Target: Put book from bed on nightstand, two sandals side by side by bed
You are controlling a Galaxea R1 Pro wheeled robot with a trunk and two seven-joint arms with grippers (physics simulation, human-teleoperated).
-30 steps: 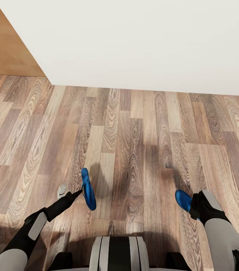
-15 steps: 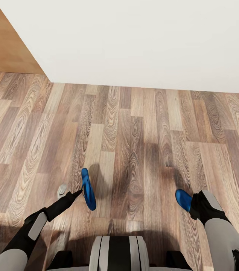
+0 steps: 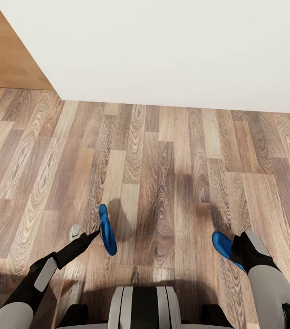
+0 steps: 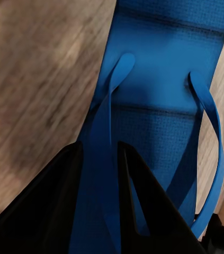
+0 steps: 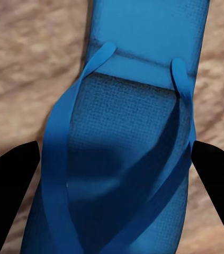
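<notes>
Your left claw (image 4: 98, 211) was clenched on a strap of one blue sandal (image 3: 107, 229), held on edge above the wood floor (image 3: 163, 151). Your right claw (image 5: 112, 174) stood released, straddling the other sandal (image 3: 224, 244) far from the white wall (image 3: 186, 50).

Your left arm (image 3: 23, 292) wears a pale grey sleeve low down, then black casing with a light grey oblong panel, narrowing to the slim black left gripper (image 3: 92, 236). Your right arm (image 3: 272, 292) matches it: grey sleeve, black wrist housing capped by a grey panel. Between the arms sits your trunk (image 3: 144, 307), a rounded grey shell with a broad black centre band and thin dark seams. Beside the trunk, dark blocks are possibly base parts.
</notes>
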